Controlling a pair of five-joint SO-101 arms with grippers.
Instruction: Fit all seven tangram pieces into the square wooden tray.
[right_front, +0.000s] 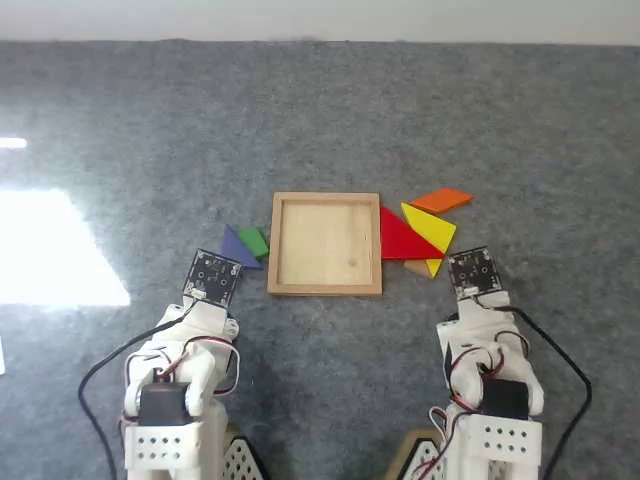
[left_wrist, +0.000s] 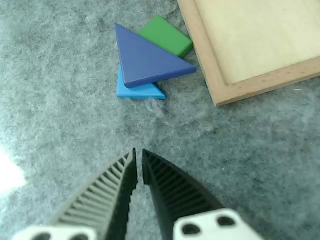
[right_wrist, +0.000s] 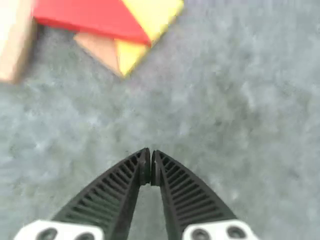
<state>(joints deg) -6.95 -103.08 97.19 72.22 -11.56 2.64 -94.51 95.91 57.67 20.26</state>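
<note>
High view: locate the square wooden tray at the centre of the grey surface; every piece you see lies outside it. Beside the tray's left rim find the dark blue triangle and the green piece, touching each other. Against the right rim lies the red triangle, overlapping the yellow triangle; a tan piece shows at their near edge; the orange piece lies just beyond the yellow one. The left arm stands near the blue group; the right arm stands near the red group.

Left wrist view: the dark blue triangle lies on top of a light blue triangle and overlaps the green piece; the tray's corner is just beside them. The left jaws are closed to a thin slit and hold nothing; they hang over bare surface, apart from the pieces.

Right wrist view: the red triangle overlaps the yellow triangle, with the tan piece under them; the tray's rim is beside them. The right jaws meet at the tips and hold nothing; they hang over bare surface, apart from the pieces.
</note>
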